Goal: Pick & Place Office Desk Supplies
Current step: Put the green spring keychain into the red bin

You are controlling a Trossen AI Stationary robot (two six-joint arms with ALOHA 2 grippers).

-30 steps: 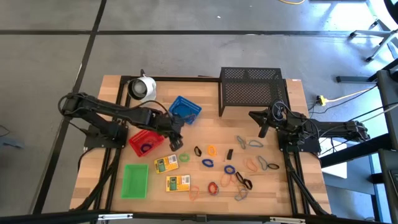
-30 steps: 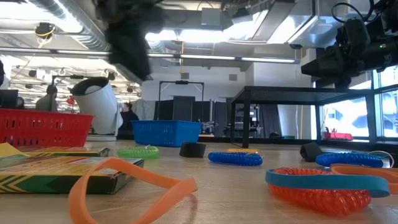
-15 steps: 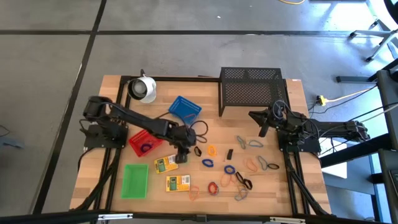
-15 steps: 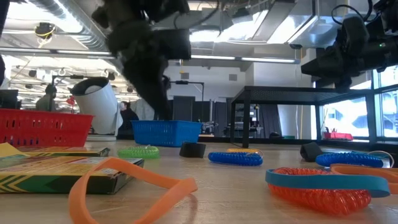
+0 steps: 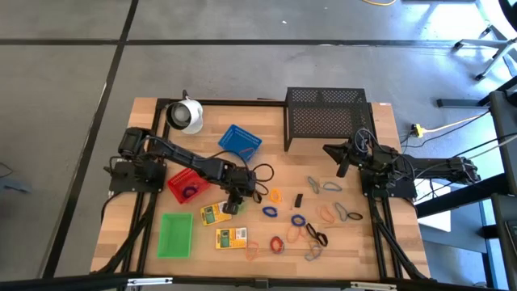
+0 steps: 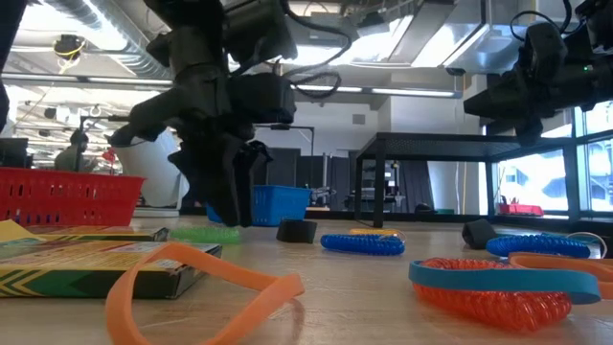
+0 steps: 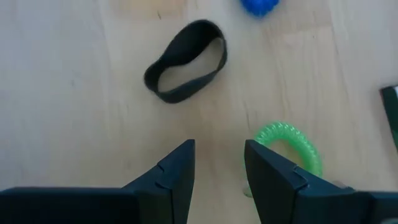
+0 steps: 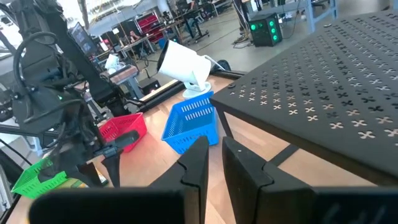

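Observation:
My left gripper [image 5: 235, 202] [image 7: 219, 168] hangs open, pointing steeply down just above the wood by a green coiled loop [image 7: 292, 146] [image 6: 206, 233]. A black loop [image 7: 180, 96] [image 5: 257, 196] lies flat just beyond it. Red [image 5: 187, 184], blue [image 5: 240, 141] and green [image 5: 175, 234] trays and two yellow-green boxes [image 5: 216, 212] [image 5: 231, 238] sit on the left half. Several coloured loops [image 5: 307, 220] are scattered on the right half. My right gripper [image 5: 341, 171] [image 8: 214, 165] waits raised at the right, its fingers almost together, holding nothing. My left gripper has one fingertip [image 7: 267, 171] at the near rim of the green coiled loop [image 7: 264, 140], coming from above. I cannot tell whether it touches the loop. Bare wood shows in the gap between the fingers, and the loop lies flat on the table.
A large black wire-mesh rack [image 5: 327, 117] stands at the far right. A white round object [image 5: 186, 115] sits at the far left corner. Bare wood lies between the blue tray and the rack. People show in the room behind [image 6: 72, 153].
My left gripper has swung from beside the red and blue trays toward the table's right and near edge. It has sunk close to the wood by the green loop and has rolled at the wrist. The loops, trays and boxes lie as before.

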